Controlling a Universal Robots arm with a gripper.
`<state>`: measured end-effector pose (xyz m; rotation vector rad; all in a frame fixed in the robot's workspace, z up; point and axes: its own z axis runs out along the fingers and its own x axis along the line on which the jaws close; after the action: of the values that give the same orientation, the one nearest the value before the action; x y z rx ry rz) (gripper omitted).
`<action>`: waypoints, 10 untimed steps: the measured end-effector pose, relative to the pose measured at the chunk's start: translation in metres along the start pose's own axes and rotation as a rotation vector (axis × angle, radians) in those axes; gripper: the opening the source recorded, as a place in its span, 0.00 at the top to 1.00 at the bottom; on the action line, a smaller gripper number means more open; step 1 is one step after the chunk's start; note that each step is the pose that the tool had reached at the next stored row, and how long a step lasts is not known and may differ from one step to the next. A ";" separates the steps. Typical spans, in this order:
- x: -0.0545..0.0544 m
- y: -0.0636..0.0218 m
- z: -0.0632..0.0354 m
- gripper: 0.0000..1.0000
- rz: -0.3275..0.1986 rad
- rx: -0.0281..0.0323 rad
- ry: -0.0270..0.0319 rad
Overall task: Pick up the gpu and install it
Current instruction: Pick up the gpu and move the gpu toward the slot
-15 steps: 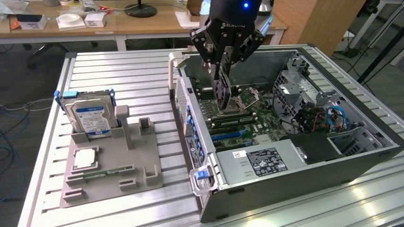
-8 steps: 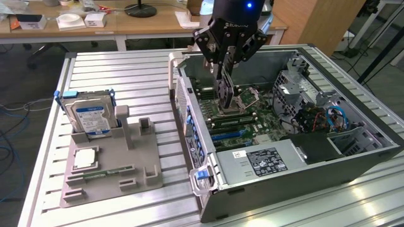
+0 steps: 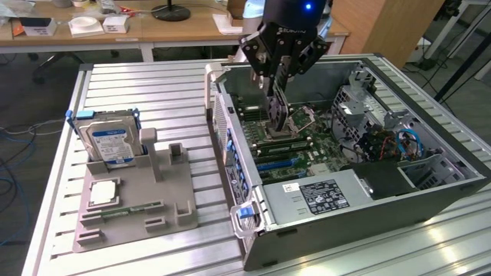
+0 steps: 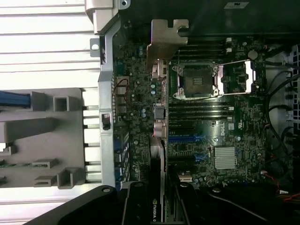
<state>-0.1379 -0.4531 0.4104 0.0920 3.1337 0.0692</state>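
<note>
Arm point(image 3: 288, 17) points down into case point(image 3: 429, 198), jaws gripping the gpu point(image 3: 281, 112).

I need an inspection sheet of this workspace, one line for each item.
Surface: silver slatted aluminium table, bearing a grey plastic parts stand and an open black computer case.
Job's things: thin dark green-black gpu card hangs over the green motherboard.
Clutter: silver hard drive with blue-white label upright in the stand; slim green memory stick lying in it.
Claw: black claw shut on the gpu card's upper end.
Cables: blue cables inside the case.
Surroundings: wooden desk with white boxes behind the table.
</note>
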 end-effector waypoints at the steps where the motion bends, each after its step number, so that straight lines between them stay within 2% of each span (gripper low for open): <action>1: -0.002 0.0001 0.0000 0.74 0.000 0.0000 0.0000; 10: -0.009 0.0014 0.0001 0.74 0.000 0.0000 0.0000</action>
<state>-0.1285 -0.4523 0.4103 0.0921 3.1337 0.0692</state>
